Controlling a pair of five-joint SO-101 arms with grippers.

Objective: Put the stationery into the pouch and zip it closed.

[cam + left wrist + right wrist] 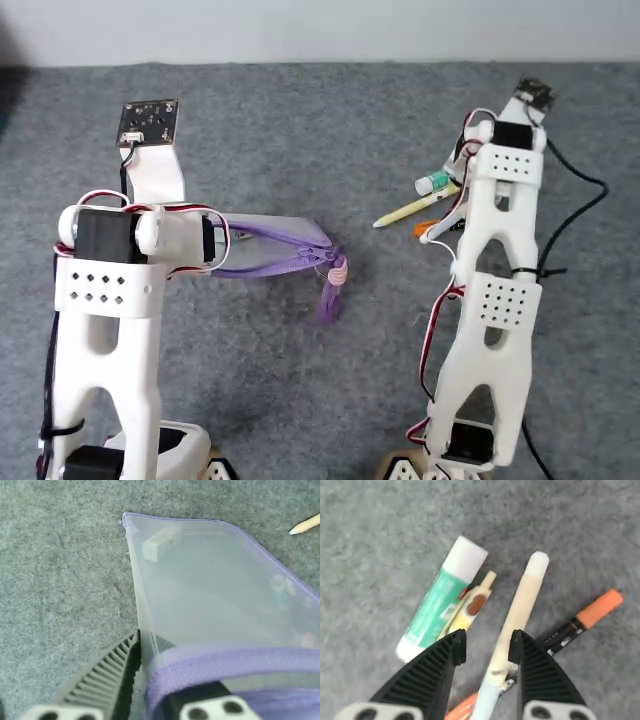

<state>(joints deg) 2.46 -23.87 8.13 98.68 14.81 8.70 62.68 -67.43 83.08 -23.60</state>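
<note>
A translucent pouch [275, 240] with purple trim lies at mid table, its zip tassel [335, 280] toward the right arm. My left gripper [222, 248] is shut on the pouch's edge; in the left wrist view the pouch [210, 590] spreads out from the gripper [147, 645]. A small pale item [157, 542] shows through the mesh. My right gripper [487, 647] stands open, low over a cream pen [522, 605] that lies between its fingers. Beside the pen lie a green glue stick [440, 605], a yellow pen [470, 607] and an orange marker [592, 612].
Grey carpet covers the table [300, 120]. From above, the glue stick [435, 182], the cream pen [408, 210] and the orange marker [425, 229] cluster under the right arm's wrist. A pen tip [305, 526] pokes in beyond the pouch.
</note>
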